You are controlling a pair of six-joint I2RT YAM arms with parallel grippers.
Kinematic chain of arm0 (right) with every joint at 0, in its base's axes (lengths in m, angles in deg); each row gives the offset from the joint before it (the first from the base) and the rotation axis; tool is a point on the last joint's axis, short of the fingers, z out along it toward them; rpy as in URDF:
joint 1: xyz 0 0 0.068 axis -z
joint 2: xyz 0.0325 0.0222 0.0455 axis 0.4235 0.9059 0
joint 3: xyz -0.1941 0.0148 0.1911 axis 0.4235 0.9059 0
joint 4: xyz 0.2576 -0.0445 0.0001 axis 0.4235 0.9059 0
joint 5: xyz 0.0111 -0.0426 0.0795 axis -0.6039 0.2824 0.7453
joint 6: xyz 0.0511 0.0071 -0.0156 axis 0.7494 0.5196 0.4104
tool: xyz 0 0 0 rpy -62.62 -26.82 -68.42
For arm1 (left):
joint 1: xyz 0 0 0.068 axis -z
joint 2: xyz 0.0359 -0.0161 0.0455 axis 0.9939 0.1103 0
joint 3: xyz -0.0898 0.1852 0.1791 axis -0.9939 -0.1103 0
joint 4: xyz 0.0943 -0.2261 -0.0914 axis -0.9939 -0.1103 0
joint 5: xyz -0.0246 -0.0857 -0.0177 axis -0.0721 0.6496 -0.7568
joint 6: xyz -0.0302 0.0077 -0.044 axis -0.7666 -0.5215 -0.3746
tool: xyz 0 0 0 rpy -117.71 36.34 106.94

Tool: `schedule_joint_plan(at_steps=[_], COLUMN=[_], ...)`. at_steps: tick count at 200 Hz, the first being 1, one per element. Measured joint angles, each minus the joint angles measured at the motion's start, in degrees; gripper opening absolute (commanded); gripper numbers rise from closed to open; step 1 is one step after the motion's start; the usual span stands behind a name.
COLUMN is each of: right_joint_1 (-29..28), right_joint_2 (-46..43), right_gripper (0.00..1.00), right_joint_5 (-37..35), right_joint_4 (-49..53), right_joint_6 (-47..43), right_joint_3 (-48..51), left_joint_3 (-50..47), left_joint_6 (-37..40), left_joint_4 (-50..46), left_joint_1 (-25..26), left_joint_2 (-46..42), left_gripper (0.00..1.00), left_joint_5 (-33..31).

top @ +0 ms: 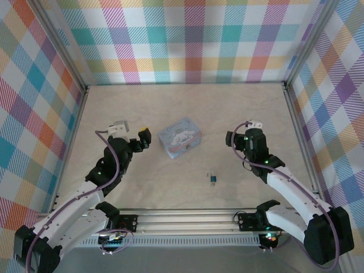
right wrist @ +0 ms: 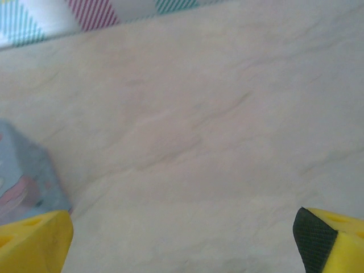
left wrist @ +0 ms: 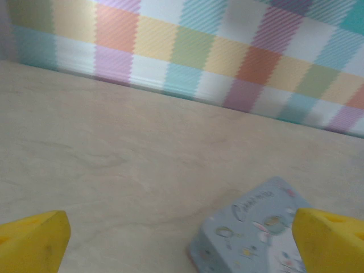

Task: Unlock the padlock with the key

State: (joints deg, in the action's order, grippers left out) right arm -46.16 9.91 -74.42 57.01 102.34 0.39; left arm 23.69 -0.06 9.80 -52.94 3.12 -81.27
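Observation:
The tiny dark teal padlock [top: 212,179] lies on the table in front of the middle, with its thin silvery shackle [top: 209,173] pointing away; I cannot make out the key as a separate thing at this size. My left gripper [top: 140,138] hovers left of the pastel blue tin [top: 180,136], well away from the padlock. In the left wrist view it [left wrist: 182,242] is open, and the tin [left wrist: 256,227] sits by its right yellow finger [left wrist: 330,239]. My right gripper [top: 239,140] is up and to the right of the padlock. It [right wrist: 182,242] stands open over bare table.
The cartoon-printed tin stands between the two grippers, behind the padlock, and its corner [right wrist: 23,182] shows at the left of the right wrist view. Checked walls [top: 187,40] enclose the table on three sides. A metal rail [top: 187,219] runs along the near edge.

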Motion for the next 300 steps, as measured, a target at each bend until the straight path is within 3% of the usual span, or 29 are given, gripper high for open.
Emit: schedule_joint_plan(at_steps=[72,150,212,257,300], right_joint_1=[9.79,14.43,17.03,18.97,19.28], right_joint_2=[6.10,17.33,30.97,31.85,31.85], right_gripper=[1.00,1.00,1.00,1.00,1.00], right_joint_5=[-2.51,4.70,10.21,11.67,12.15], right_joint_4=[-17.25,-39.95,-59.14,-54.31,-52.74], right_joint_6=[-7.96,-13.64,-16.31,-15.56,-15.34], right_joint_3=[7.96,14.93,17.33,12.17,10.60], left_joint_3=[-3.82,-9.01,-13.40,-15.23,-15.23], left_joint_6=[6.80,14.73,18.16,16.57,15.78], left_joint_4=[5.86,17.99,34.49,46.03,48.94], left_joint_1=[-6.95,-15.17,-17.35,-21.16,-22.23], left_joint_2=[5.64,16.57,28.28,35.85,37.94], left_gripper=[1.00,1.00,1.00,1.00,1.00], left_joint_5=[-10.84,-6.56,-0.94,0.85,3.78])
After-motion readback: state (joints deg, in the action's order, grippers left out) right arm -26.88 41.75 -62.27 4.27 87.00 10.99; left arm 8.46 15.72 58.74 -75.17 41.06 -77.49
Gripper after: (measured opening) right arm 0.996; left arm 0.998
